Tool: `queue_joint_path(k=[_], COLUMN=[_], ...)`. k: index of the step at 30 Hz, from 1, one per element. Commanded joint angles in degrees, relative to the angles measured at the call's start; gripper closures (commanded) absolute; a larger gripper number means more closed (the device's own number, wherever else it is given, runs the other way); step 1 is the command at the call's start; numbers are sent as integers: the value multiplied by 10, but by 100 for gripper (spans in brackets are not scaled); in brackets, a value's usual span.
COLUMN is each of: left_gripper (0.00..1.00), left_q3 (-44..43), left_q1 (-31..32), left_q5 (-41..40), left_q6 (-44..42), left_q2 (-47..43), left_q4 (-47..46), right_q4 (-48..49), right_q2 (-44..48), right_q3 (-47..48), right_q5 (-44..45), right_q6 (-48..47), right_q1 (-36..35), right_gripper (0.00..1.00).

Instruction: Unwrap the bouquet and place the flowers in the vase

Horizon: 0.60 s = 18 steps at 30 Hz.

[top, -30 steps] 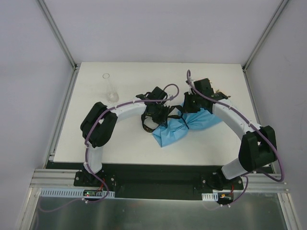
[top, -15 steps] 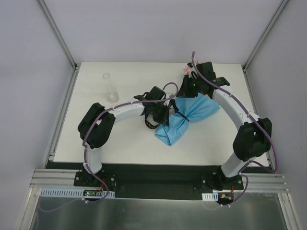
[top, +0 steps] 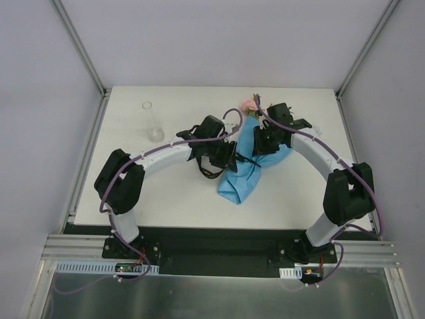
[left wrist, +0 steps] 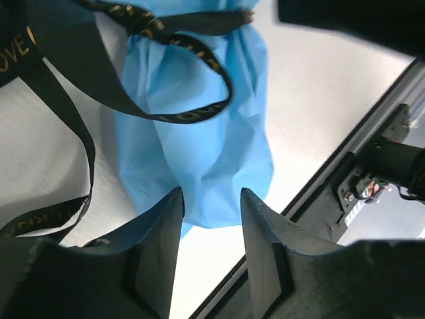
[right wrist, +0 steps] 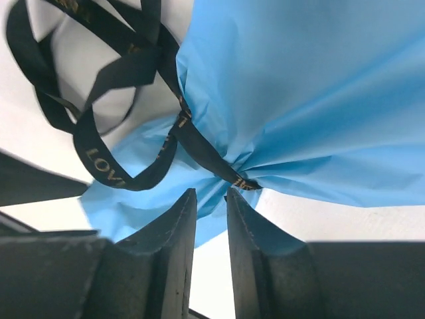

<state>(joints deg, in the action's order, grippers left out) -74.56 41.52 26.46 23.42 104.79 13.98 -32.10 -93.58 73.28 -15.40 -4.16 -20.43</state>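
Bouquet (top: 254, 159) in blue paper lies on its side on the white table (top: 179, 199), well to the right of the vase (top: 154, 123), with its tied waist about midway along the wrap. Pink flower heads (top: 249, 104) poke from the wrap's wide mouth at the far end, about as far back on the table as the vase. The crumpled closed tail points away from the vase toward the near edge. Black ribbon (right wrist: 121, 167) printed with gold lettering cinches the paper, and its loose loops spill onto the table on the side facing the vase. The vase, a narrow clear glass cylinder, stands upright and apart from both arms. Between the vase and the bouquet, over the ribbon loops, hangs the left gripper (left wrist: 210, 197), its jaws parted with nothing between them. Its wrist camera shows the paper's tail beyond the fingertips. On the side of the wrap away from the vase, just beside the knot, sits the right gripper (right wrist: 211, 197). Its fingers (right wrist: 174, 252) stand a narrow gap apart, released, clamping neither paper nor ribbon, and the knot lies just past the tips. The pink blooms, some pale petals and green leaves show from above; whatever else the wrap holds is hidden by the paper and the right arm.
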Motion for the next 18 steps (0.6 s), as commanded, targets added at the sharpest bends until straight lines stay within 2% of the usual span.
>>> queue_joint_path(k=[1, 3, 9, 12, 14, 18], left_gripper=[66, 75, 86, 88, 92, 98], left_q3=[-26, -47, -120, -140, -144, -126], left_q1=[-11, -11, -1, 17, 22, 23], left_q5=[3, 17, 140, 132, 123, 70], left_q6=[-2, 1, 14, 7, 7, 6], left_q2=[-54, -43, 23, 44, 63, 85], left_q4=[8, 11, 11, 11, 11, 7], right_q4=[-17, -16, -4, 4, 6, 22], right_q2=[8, -5, -31, -47, -56, -66], right_q3=[4, 6, 11, 13, 14, 9], right_q5=[85, 121, 121, 112, 105, 104], right_q6=[-116, -126, -144, -145, -145, -150], right_q1=[-44, -61, -72, -73, -72, -73], right_gripper=[70, 69, 66, 64, 64, 63])
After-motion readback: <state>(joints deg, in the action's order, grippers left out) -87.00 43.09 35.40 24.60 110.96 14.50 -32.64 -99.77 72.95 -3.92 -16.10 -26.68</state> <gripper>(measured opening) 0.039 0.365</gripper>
